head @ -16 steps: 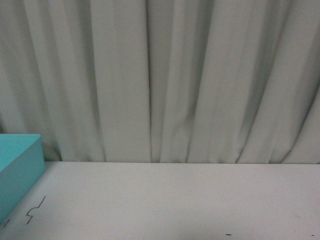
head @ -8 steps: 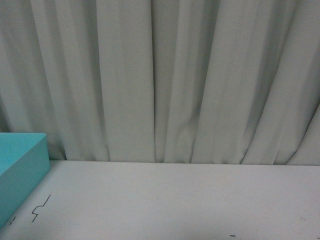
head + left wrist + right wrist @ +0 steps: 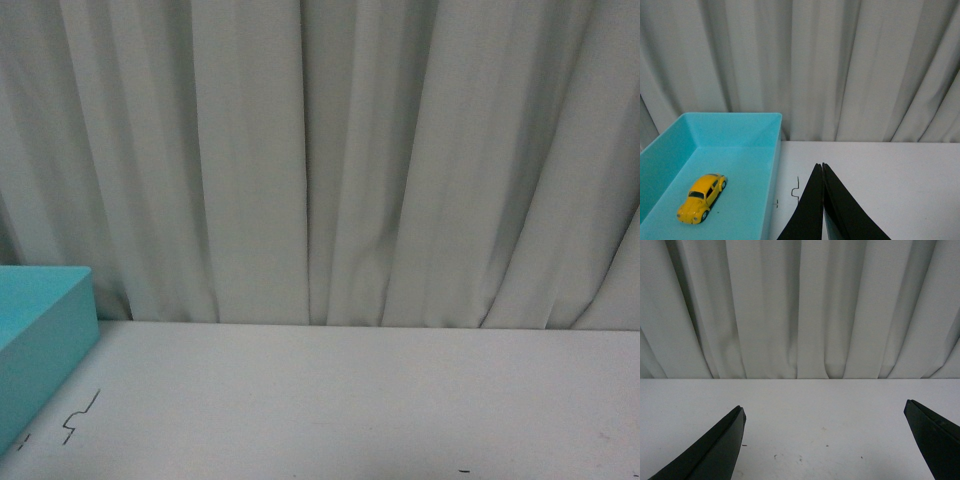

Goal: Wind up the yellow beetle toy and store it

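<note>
Closed, empty left gripper (image 3: 823,167) and wide-open right gripper (image 3: 824,412) leave the yellow beetle toy (image 3: 701,197) stored in the turquoise box (image 3: 771,165), while the front view, drifting a second ago, has steadied.

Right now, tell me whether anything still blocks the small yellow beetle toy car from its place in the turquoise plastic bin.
Nothing does: the small glossy yellow beetle toy car already sits on the floor of the open turquoise plastic bin. The left gripper is shut, empty, and outside the bin, over the white table.
</note>
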